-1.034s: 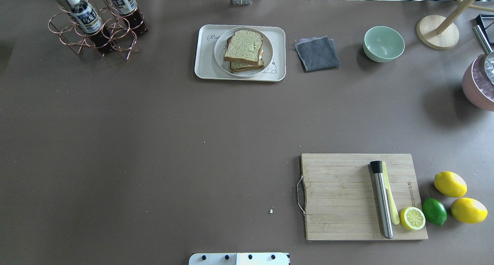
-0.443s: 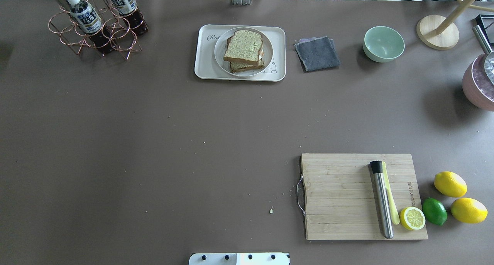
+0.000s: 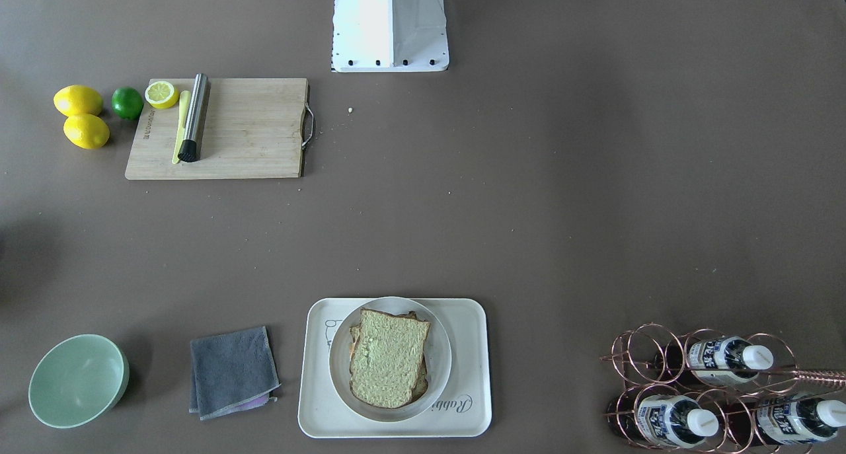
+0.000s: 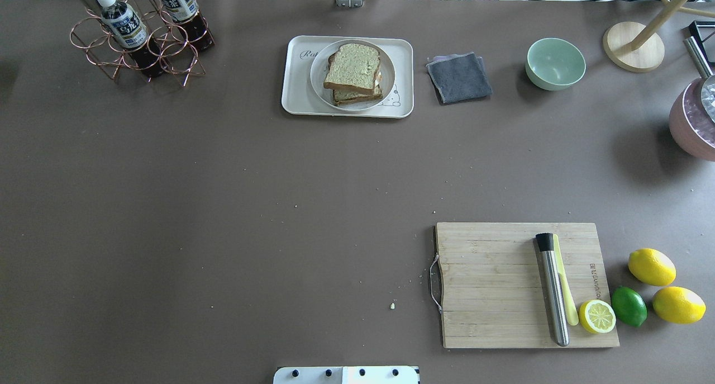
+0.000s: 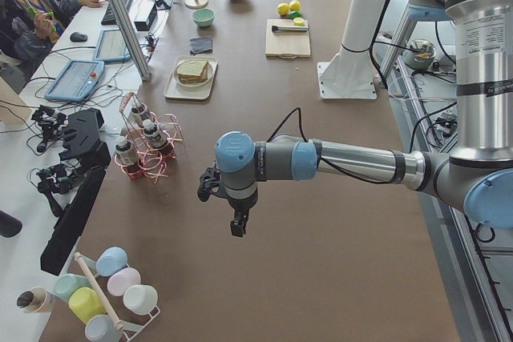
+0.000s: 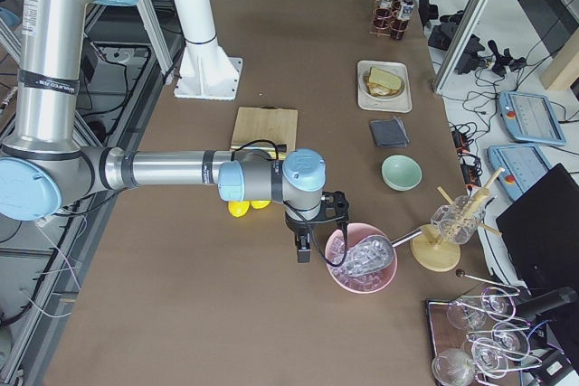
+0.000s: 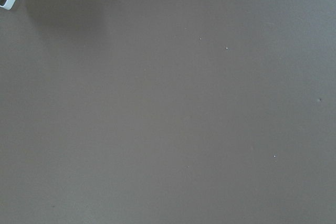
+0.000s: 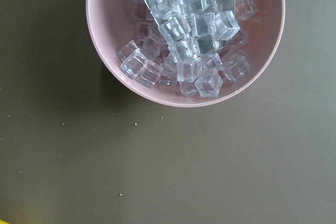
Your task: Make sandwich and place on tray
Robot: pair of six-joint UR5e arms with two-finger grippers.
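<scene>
Two side views alone show the left gripper (image 5: 238,227) and right gripper (image 6: 304,253); I cannot tell whether either is open or closed. Overhead, one sandwich (image 4: 353,70) sits on one plate (image 4: 319,77) on the tray (image 4: 295,90); three bottles (image 4: 123,26) sit well apart.

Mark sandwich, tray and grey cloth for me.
sandwich (image 4: 353,66), overhead exterior view, middle of the top bread slice.
tray (image 4: 296,79), overhead exterior view, bare surface near its left rim.
grey cloth (image 4: 459,77), overhead exterior view, centre of the folded cloth.
</scene>
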